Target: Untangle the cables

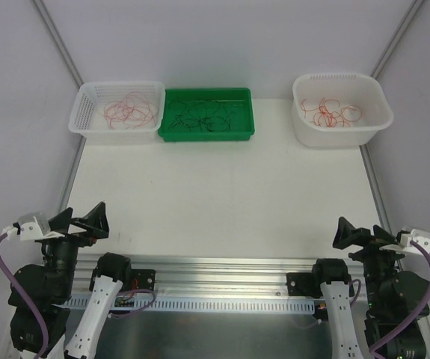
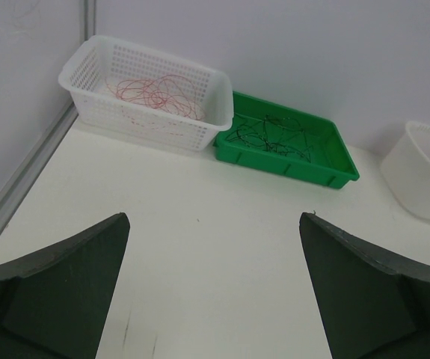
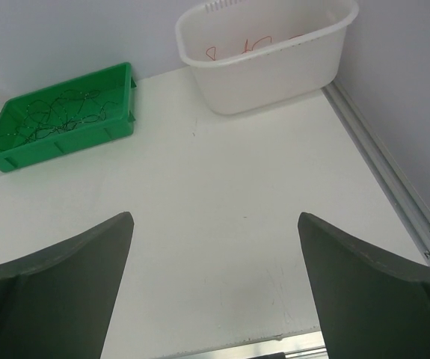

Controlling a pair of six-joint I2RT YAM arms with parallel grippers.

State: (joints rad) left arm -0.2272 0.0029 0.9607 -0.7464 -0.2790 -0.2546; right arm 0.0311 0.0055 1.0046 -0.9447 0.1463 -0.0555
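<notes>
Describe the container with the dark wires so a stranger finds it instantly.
Three containers line the table's far edge. The middle one, the green tray, sits beside a white mesh basket. It alone is green, shallow, holding dark wires.

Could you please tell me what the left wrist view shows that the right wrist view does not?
Only the left wrist view shows the pinkish-red wires in the mesh basket, and the open left gripper. Only the right wrist view shows the orange-red wires in the white tub, and the open right gripper. Both show the green tray holding dark wires.
</notes>
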